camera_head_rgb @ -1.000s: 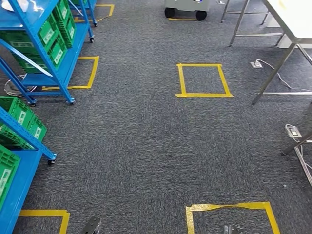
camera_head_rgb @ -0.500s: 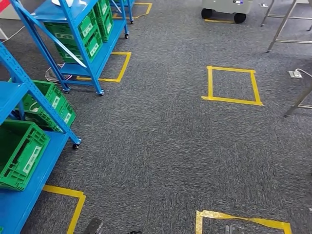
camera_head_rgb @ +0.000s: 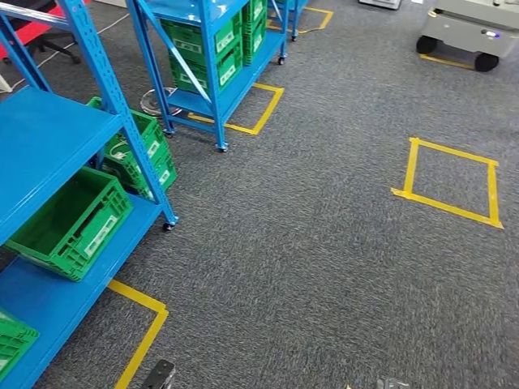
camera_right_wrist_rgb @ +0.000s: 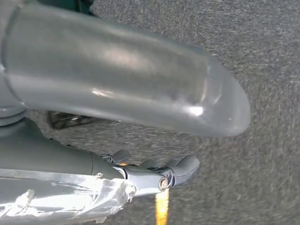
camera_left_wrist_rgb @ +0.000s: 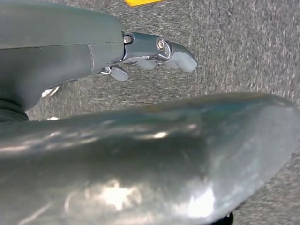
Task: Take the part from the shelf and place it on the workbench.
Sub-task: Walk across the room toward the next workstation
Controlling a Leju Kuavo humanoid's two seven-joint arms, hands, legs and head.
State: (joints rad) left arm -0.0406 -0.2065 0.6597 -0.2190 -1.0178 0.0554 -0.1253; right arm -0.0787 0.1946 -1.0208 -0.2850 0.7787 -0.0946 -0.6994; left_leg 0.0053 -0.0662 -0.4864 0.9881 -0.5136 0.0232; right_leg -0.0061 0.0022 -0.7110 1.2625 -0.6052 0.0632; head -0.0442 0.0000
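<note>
A blue shelf (camera_head_rgb: 53,139) stands close on the left in the head view, with an empty-looking green crate (camera_head_rgb: 73,224) on its lower level and another green crate (camera_head_rgb: 139,154) behind it. I cannot make out the part. My left hand (camera_head_rgb: 158,376) and right hand (camera_head_rgb: 392,382) hang low at the picture's lower edge. In the left wrist view my left hand (camera_left_wrist_rgb: 152,50) has straight fingers (camera_left_wrist_rgb: 176,55) over grey carpet and holds nothing. My right hand (camera_right_wrist_rgb: 155,174) looks the same in the right wrist view, fingers (camera_right_wrist_rgb: 183,166) straight and empty.
A second blue shelf (camera_head_rgb: 211,57) with green crates stands further back on castors. Yellow tape squares (camera_head_rgb: 450,185) mark the grey carpet, and one tape corner (camera_head_rgb: 143,320) lies by the near shelf. A grey wheeled cart (camera_head_rgb: 471,31) stands at the far right.
The camera has turned left: the shelves have slid rightwards and closer, and the workbench legs on the right have left the picture. Both hands still hang low.
</note>
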